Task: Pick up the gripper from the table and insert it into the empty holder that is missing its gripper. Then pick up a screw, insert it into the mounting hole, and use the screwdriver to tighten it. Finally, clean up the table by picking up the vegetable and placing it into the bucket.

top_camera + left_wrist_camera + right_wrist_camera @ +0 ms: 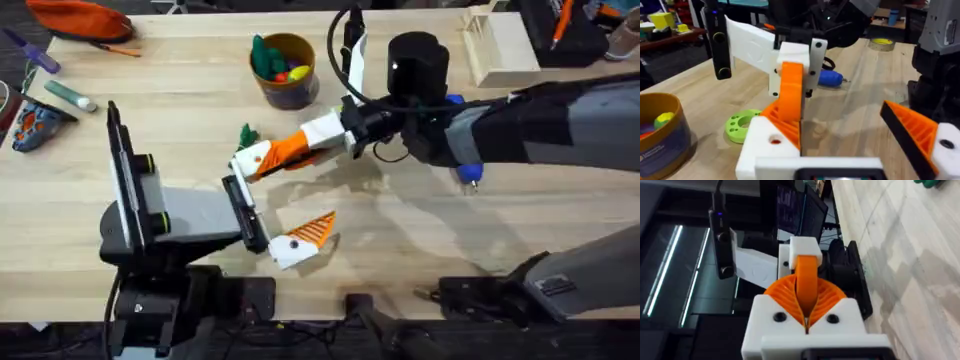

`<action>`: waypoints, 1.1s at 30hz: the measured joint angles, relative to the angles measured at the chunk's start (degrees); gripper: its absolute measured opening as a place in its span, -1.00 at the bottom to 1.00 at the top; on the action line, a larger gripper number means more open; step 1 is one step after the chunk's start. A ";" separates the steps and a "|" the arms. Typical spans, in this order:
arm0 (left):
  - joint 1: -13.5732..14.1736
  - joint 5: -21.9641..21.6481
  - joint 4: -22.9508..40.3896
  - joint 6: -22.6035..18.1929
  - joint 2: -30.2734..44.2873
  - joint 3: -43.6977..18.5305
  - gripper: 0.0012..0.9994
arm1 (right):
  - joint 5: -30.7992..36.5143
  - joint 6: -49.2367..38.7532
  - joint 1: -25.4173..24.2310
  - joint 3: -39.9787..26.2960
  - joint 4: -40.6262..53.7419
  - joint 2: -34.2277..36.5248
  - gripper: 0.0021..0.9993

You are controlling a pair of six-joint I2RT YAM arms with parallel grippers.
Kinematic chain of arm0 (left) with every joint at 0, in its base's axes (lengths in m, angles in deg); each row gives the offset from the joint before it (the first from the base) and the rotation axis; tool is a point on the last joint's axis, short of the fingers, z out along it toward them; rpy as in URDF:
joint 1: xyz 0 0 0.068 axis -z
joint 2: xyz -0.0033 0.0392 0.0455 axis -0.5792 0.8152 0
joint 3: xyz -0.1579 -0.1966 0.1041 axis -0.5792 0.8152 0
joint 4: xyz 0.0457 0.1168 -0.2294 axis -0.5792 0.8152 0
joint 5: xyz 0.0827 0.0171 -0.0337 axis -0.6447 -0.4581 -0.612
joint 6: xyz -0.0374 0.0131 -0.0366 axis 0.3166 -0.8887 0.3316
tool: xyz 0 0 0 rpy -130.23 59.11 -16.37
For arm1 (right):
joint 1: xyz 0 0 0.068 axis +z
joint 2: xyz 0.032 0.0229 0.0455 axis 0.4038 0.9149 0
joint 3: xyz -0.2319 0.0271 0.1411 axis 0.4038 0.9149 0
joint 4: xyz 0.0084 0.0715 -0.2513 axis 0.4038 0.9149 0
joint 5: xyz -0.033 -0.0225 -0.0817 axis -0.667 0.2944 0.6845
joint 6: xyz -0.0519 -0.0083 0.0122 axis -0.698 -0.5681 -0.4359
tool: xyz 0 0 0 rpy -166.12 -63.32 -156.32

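Note:
My right gripper (305,143) reaches across the table, shut on the orange gripper (285,152) (791,95) (807,280). That orange piece's end sits against the white holder (248,163) (765,147), which is one finger of my left gripper (275,200). The left gripper is open; its other finger carries an orange ribbed pad (917,127). Partly hidden under the right arm lies the blue screwdriver (466,176) (830,78). A dark green vegetable (247,134) rests on the table just beyond the holder. Farther back stands the bucket (300,88) (660,150) with colourful toys.
A pale wooden tray (497,48) stands at the back right. An orange pouch (80,18) and markers (68,95) lie at the far left. A lime-green ring (742,125) sits near the bucket.

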 joint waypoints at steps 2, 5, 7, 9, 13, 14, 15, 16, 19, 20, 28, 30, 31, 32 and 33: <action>-0.04 -0.13 0.00 0.00 -0.02 0.00 0.97 | 0.40 0.17 0.09 0.11 -0.18 0.00 -0.99; -0.04 -0.24 -0.02 0.00 0.00 0.00 0.97 | 0.64 0.17 0.20 0.13 -0.20 0.00 -0.99; -0.04 -0.39 -0.02 0.01 -0.02 0.00 0.97 | 0.87 0.20 0.30 0.13 -0.24 0.00 -0.99; -0.04 -0.44 -0.02 0.02 0.00 0.00 0.97 | 1.06 0.20 0.47 0.13 -0.33 0.00 -0.99; -0.04 -0.29 -0.02 0.02 0.00 0.00 0.97 | 1.56 0.20 1.19 0.13 -0.40 0.00 -0.99; -0.04 -0.24 0.00 0.04 0.00 0.00 0.97 | 1.66 0.20 1.25 0.13 -0.40 0.00 -0.99; -0.04 -0.24 -0.02 0.04 -0.02 0.00 0.97 | 1.66 0.20 1.29 0.13 -0.41 0.00 -0.99; -0.04 -0.24 0.00 0.03 0.00 0.00 0.97 | 1.67 0.20 1.29 0.13 -0.41 0.00 -0.99; -0.04 -0.24 -0.01 0.03 0.00 0.00 0.97 | 1.67 0.20 1.29 0.13 -0.41 0.00 -0.99; -0.04 -0.24 -0.02 0.02 0.00 0.00 0.97 | 1.69 0.20 1.29 0.13 -0.40 0.00 -0.99; -0.04 -0.39 -0.02 0.04 -0.01 0.00 0.97 | 2.11 0.21 1.42 0.13 -0.42 0.00 -0.99; -0.04 -0.41 -0.02 0.04 0.00 0.00 0.97 | 2.19 0.20 1.42 0.13 -0.42 0.00 -0.99; -0.04 -0.42 -0.02 0.04 0.00 0.00 0.97 | 2.24 0.20 1.44 0.13 -0.42 0.00 -0.99; -0.04 -0.47 -0.02 0.04 0.00 0.00 0.97 | 2.29 0.20 1.46 0.13 -0.42 0.00 -0.99; -0.04 -0.50 -0.02 0.04 0.00 0.00 0.97 | 2.31 0.20 1.46 0.13 -0.42 0.00 -0.99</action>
